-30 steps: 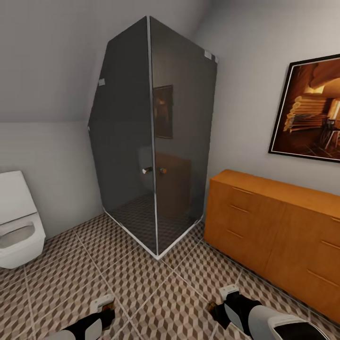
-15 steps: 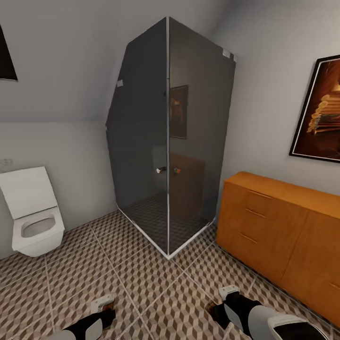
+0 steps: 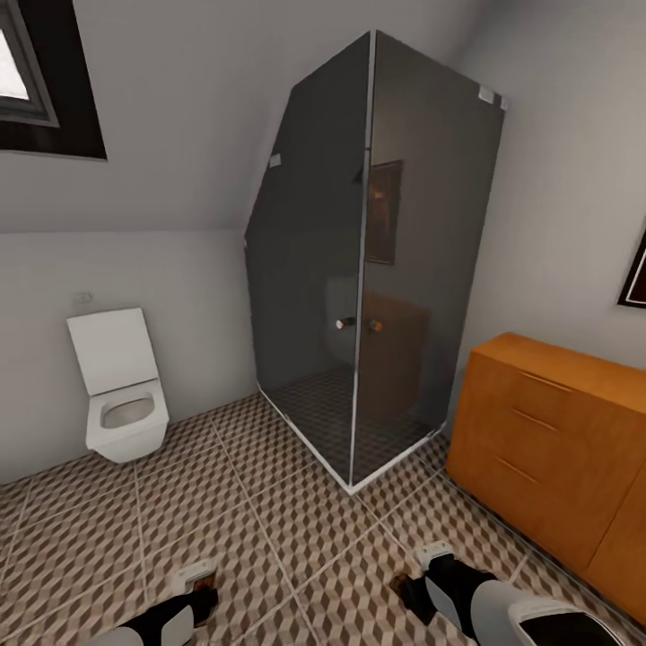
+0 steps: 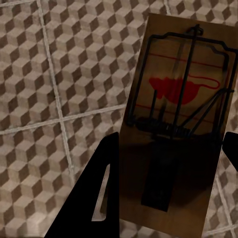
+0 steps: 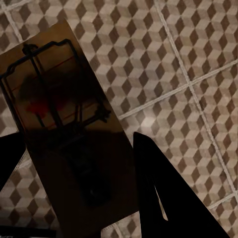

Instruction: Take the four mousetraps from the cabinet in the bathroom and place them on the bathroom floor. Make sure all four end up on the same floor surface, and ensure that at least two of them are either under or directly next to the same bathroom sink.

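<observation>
In the left wrist view a dark-brown mousetrap [image 4: 178, 99] with a wire bar and a red mark sits between the black fingers of my left gripper [image 4: 171, 144], which is shut on it above the bathroom floor [image 4: 44, 74]. My right gripper [image 5: 77, 148] is likewise shut on another mousetrap [image 5: 64, 124]. In the head view both grippers, left [image 3: 199, 592] and right [image 3: 414, 583], hang low over the cube-patterned tiles [image 3: 269, 529]. The orange-brown cabinet [image 3: 556, 431] stands at the right with its drawers closed. The sink is out of view.
A dark glass shower enclosure [image 3: 377, 269] fills the corner straight ahead. A white toilet [image 3: 121, 404] hangs on the left wall below a dark-framed window [image 3: 36, 81]. A picture frame's edge [image 3: 635, 269] shows above the cabinet. Open tiles lie between toilet and shower.
The view has swung left: shower, cabinet and picture slid right, the toilet came fully into view and a window appeared. Both grippers keep their hold and their place.
</observation>
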Controlling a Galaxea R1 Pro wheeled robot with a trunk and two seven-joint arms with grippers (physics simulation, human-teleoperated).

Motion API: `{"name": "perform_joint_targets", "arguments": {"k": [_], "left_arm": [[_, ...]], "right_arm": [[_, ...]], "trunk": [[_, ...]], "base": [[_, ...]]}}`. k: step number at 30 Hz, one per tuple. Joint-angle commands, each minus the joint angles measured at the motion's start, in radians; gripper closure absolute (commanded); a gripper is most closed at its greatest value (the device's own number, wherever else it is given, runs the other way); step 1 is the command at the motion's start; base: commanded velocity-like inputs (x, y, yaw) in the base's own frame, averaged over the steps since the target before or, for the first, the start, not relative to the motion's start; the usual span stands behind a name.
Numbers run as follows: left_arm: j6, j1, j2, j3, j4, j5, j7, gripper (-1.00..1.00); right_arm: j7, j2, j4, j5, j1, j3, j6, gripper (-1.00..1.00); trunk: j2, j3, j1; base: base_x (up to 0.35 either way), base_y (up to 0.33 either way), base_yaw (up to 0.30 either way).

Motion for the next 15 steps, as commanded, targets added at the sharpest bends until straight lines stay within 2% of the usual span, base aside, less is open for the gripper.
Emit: {"name": "perform_joint_targets", "arguments": {"k": [1,15], "left_arm": [[-0.001,0.0,-0.001,-0.008,0.0,0.009,0.003,1.0],[0.0,0.0,-0.005,-0.008,0.001,0.009,0.005,1.0]], "right_arm": [[0.002,0.001,0.002,0.005,-0.001,0.005,0.002,1.0],[0.0,0.003,0.002,-0.005,-0.001,0.005,0.0,1.0]], "trunk": [[-0.001,-0.001,0.0],[-0.001,-0.001,0.0]], "base": [[0.0,0.0,0.279],[0.0,0.0,0.279]]}}
